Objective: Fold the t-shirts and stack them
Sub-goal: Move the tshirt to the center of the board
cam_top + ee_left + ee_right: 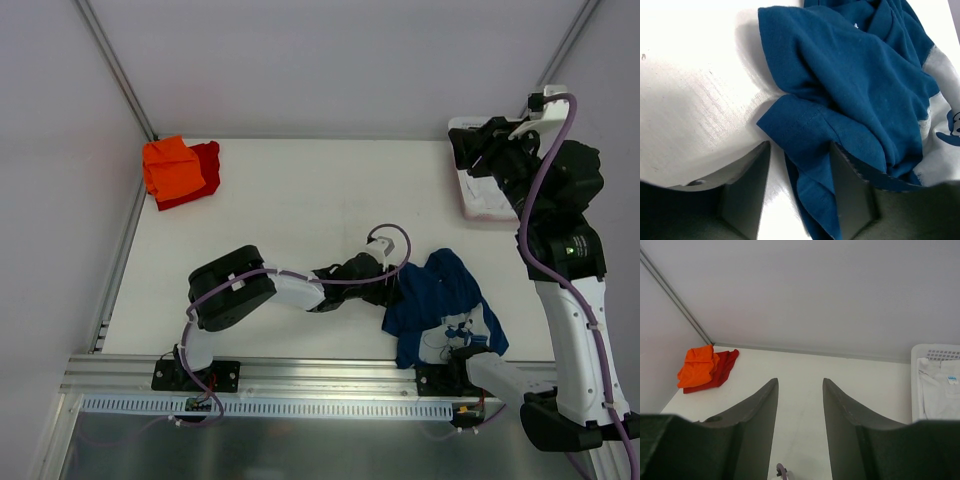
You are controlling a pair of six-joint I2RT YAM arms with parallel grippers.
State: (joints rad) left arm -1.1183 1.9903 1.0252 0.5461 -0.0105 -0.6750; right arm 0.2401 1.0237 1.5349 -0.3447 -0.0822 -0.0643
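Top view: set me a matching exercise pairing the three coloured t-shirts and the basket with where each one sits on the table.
Things:
1. blue t-shirt
2. orange t-shirt
3. red t-shirt
4. basket

Places:
A. far left corner, lying on top
B. far right corner
C. near edge, right of centre, crumpled
D. far left corner, partly underneath another shirt

Pairs: 1-C, 2-A, 3-D, 4-B

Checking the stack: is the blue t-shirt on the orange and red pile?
No, the navy t-shirt lies crumpled at the front, far from the orange t-shirt and red t-shirt.
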